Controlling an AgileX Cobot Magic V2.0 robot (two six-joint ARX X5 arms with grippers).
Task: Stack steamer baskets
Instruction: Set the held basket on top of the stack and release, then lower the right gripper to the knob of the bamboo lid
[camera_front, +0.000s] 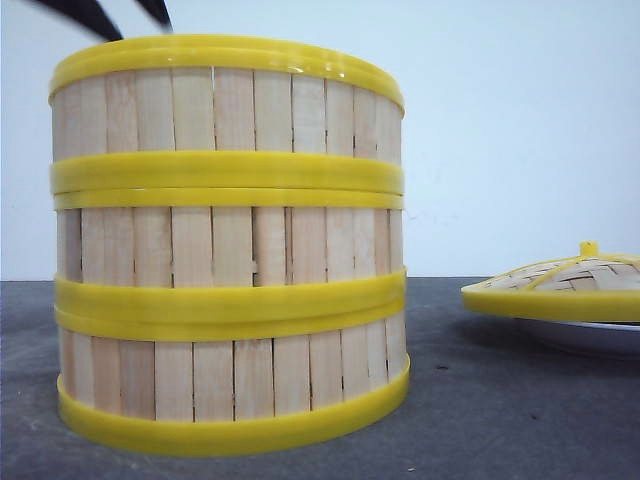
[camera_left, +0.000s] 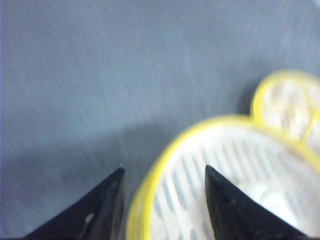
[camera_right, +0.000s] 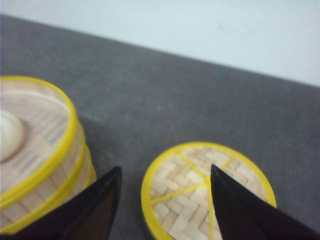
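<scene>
Three steamer baskets (camera_front: 230, 245) stand stacked in one column at the near left of the table, and the bottom joint sits slightly askew. My left gripper (camera_front: 140, 30) hovers just above the top basket's far left rim. In the blurred left wrist view, this gripper (camera_left: 164, 168) is open with the top basket's yellow rim (camera_left: 150, 195) below, between its fingers. My right gripper (camera_right: 165, 167) is open and empty, hovering over the lid. A pale round item (camera_right: 9, 135) lies inside the top basket.
A domed woven lid (camera_front: 565, 285) with a yellow rim rests on a white plate (camera_front: 590, 338) to the right of the stack. It shows as the woven lid (camera_right: 200, 185) under my right gripper. The table (camera_front: 480, 400) is dark grey, with a white wall behind.
</scene>
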